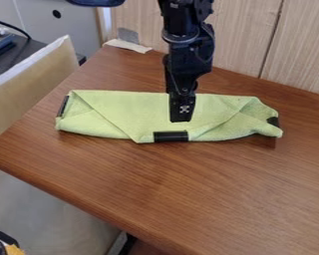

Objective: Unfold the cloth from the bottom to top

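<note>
Cloth point(122, 109) is lying folded toward the table point(189, 199)'s far edge; the hand point(181, 118), opening unclear, is hanging centrally, likely for even pulling.

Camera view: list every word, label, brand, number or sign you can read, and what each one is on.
No readable text.
Gripper: a small pale mark, too small to read as a letter, number or sign.
Green cloth: no lettering to be made out, nor on the black patch at its near edge.
Wooden table: no lettering to be made out.
</note>
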`<action>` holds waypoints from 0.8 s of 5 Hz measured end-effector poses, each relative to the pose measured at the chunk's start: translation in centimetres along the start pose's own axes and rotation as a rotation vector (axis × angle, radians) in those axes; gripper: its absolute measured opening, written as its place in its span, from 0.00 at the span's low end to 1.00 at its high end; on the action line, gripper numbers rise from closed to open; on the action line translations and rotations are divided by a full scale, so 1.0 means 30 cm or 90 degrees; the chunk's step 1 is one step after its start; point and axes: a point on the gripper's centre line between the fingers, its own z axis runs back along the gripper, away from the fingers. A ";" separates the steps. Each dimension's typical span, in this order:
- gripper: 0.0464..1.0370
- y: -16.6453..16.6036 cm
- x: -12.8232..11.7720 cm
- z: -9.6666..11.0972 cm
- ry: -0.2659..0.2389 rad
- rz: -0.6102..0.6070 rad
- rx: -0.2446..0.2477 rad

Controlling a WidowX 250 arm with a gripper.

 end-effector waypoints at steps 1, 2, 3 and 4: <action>0.96 -0.012 -0.006 -0.034 0.011 0.000 -0.017; 0.96 -0.026 -0.019 -0.072 0.019 -0.010 -0.023; 0.96 -0.032 -0.030 -0.124 0.030 -0.018 -0.033; 0.96 -0.040 -0.033 -0.151 0.029 -0.021 -0.036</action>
